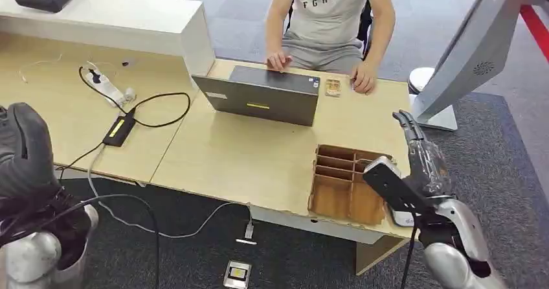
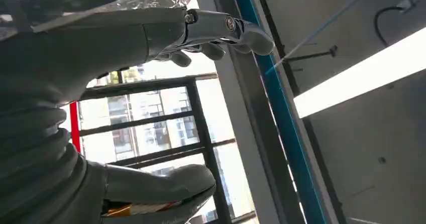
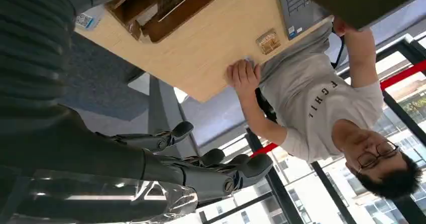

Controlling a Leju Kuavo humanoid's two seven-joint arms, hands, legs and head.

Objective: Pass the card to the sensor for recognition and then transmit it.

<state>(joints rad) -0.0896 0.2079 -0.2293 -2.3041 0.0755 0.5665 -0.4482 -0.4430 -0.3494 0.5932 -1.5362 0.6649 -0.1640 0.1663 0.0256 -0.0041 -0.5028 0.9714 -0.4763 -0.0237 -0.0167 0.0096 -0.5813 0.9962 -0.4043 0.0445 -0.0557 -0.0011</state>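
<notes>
A wooden divided box [image 1: 343, 185] stands at the table's front right; the right wrist view shows it [image 3: 166, 5] with a pale flat piece in one slot, which I cannot identify as the card. A small tan square object [image 1: 333, 87] lies beside the laptop, close to the person's hand [image 1: 364, 81], and appears again [image 3: 269, 41] in the right wrist view. My right hand [image 1: 421, 156] hovers just right of the box, fingers [image 3: 221, 171] stretched out and holding nothing. My left hand [image 1: 26, 148] is raised at the far left, thumb apart from the fingers, nothing in it.
A person sits behind the table with both hands by an open laptop [image 1: 262, 94]. A power strip [image 1: 110, 88], a black adapter [image 1: 118, 130] and cables lie at the left. A monitor stand [image 1: 447, 101] rises at the right. A small device [image 1: 237, 274] lies on the floor.
</notes>
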